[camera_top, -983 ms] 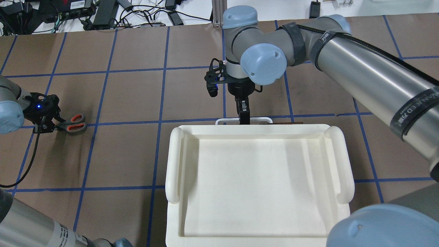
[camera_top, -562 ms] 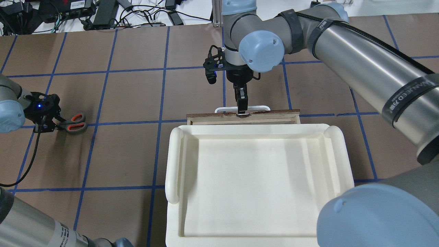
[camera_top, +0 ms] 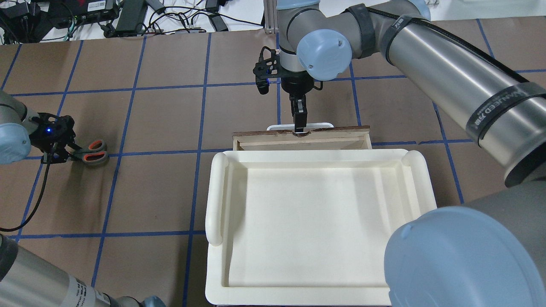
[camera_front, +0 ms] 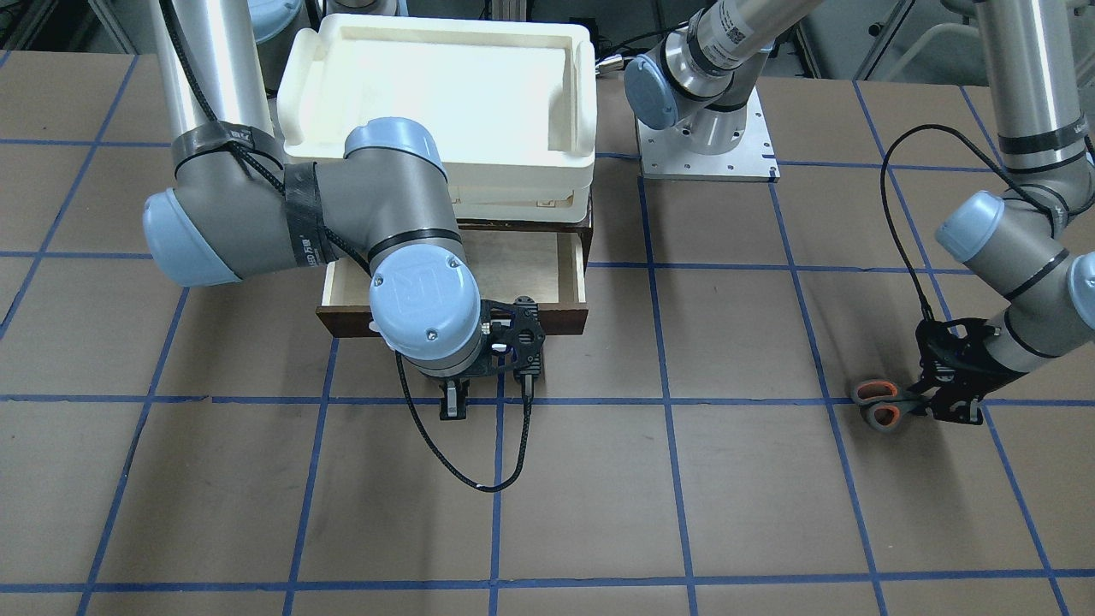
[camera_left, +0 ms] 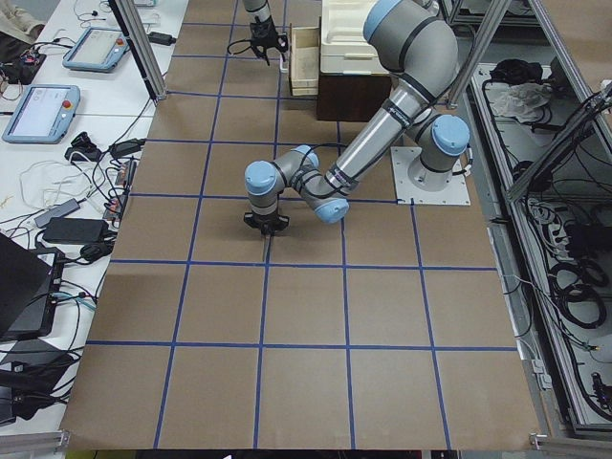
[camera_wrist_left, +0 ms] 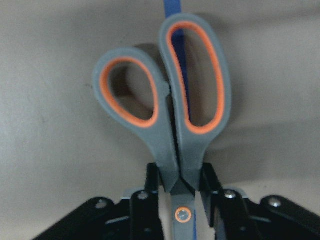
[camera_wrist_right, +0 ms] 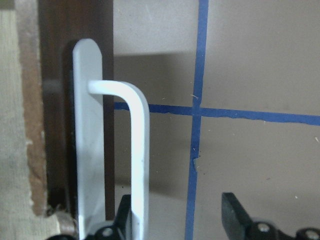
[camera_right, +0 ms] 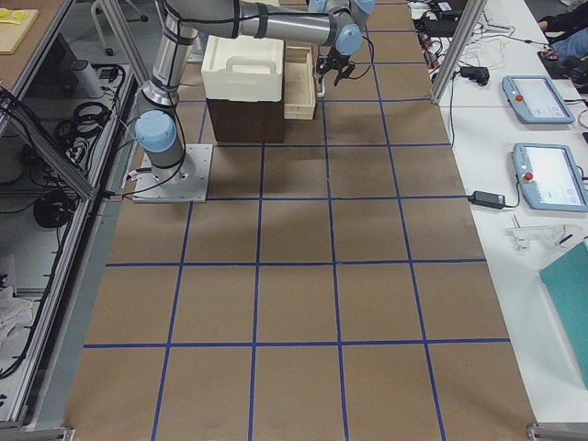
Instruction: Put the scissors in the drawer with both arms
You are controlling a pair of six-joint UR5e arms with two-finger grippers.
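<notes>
Though closed, grey orange-lined scissors point(camera_wrist_left: 171, 145)

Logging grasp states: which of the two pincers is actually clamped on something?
The left pincer, shut on the scissors near their pivot. The right pincer stands open, its fingers either side of the drawer handle.

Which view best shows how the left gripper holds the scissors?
The left wrist view: the scissors fill the frame, both handle shanks pinched by the left gripper. The front-facing and overhead views show only small orange-lined loops sticking out of the gripper; the two side views are too distant to make them out.
</notes>
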